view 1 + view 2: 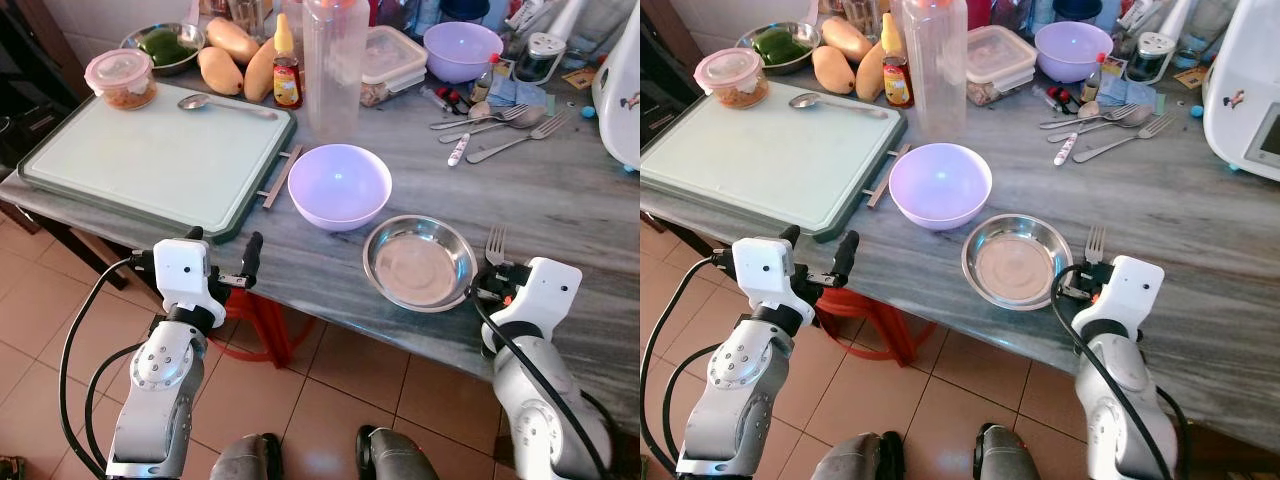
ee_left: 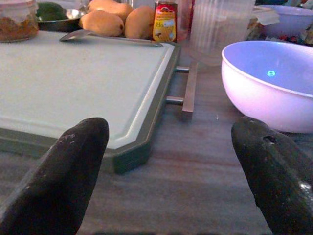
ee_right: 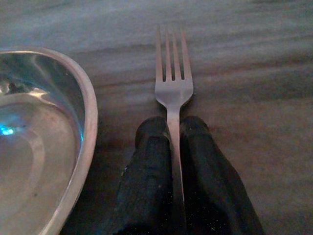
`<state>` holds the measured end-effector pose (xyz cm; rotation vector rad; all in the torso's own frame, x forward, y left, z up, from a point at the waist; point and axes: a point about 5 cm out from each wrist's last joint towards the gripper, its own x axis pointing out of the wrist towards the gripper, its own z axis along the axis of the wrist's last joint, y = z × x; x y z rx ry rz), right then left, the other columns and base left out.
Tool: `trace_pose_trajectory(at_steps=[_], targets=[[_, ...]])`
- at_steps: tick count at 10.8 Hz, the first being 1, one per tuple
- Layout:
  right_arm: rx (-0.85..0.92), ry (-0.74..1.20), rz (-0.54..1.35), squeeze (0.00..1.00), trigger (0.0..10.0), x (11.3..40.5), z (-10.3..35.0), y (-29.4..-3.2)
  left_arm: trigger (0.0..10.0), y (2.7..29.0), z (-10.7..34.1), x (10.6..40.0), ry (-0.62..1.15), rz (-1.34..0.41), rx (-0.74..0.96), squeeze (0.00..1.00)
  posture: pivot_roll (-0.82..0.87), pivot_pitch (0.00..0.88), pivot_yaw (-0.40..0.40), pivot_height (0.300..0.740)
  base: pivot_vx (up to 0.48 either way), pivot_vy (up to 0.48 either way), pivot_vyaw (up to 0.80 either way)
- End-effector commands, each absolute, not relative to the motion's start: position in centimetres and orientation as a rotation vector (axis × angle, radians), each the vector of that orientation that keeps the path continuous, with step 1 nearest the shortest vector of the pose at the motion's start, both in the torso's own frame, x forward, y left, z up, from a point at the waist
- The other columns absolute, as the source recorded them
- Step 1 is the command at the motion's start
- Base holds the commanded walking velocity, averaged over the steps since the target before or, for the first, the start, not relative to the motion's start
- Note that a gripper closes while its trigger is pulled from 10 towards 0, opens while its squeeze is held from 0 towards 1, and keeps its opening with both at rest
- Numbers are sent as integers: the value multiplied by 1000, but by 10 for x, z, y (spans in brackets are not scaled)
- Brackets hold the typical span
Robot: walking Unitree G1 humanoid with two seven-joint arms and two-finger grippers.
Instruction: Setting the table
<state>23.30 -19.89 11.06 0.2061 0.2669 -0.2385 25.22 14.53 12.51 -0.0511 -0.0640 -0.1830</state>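
A steel plate (image 1: 420,263) lies near the table's front edge, with a lilac bowl (image 1: 339,185) just behind and to its left. My right gripper (image 3: 171,128) is shut on the handle of a fork (image 3: 173,83), whose tines (image 1: 495,243) rest on the grey tabletop right beside the plate's right rim. My left gripper (image 1: 222,252) is open at the table's front edge, in front of the corner of the white cutting board (image 1: 150,160); its fingers (image 2: 68,171) hold nothing.
On the board lie a spoon (image 1: 225,104) and a lidded food tub (image 1: 121,78). Behind stand a clear jug (image 1: 335,65), a sauce bottle (image 1: 286,68), mangoes (image 1: 222,70), a second lilac bowl (image 1: 462,48) and loose cutlery (image 1: 500,125). A white appliance (image 1: 1245,90) stands far right.
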Motion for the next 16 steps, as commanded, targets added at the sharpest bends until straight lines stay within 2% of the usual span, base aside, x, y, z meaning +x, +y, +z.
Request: trace_pose_trajectory(at_steps=[1, 2, 3, 9, 13, 16], targets=[[217, 453, -231, 0, 10000, 220, 81, -193, 10000, 146, 125, 250, -58, -187, -50, 0, -72, 193, 44, 740, 0, 0, 0], [213, 460, -241, 451, 10000, 219, 80, -195, 10000, 146, 125, 250, -58, -188, -50, 0, -71, 194, 44, 740, 0, 0, 0], [213, 462, -247, 1000, 10000, 219, 80, -196, 10000, 146, 125, 250, -57, -188, -50, 0, -71, 193, 44, 740, 0, 0, 0], [154, 353, -280, 1000, 10000, 225, 97, -202, 10000, 144, 126, 252, -64, -201, -49, 0, -72, 187, 44, 740, 0, 0, 0], [140, 367, -353, 1000, 10000, 220, 95, -208, 10000, 143, 127, 252, -70, -208, -52, 0, -74, 185, 44, 740, 0, 0, 0], [121, 249, -390, 1000, 10000, 218, 107, -214, 10000, 141, 128, 252, -77, -219, -59, 0, -78, 187, 45, 740, 0, 0, 0]])
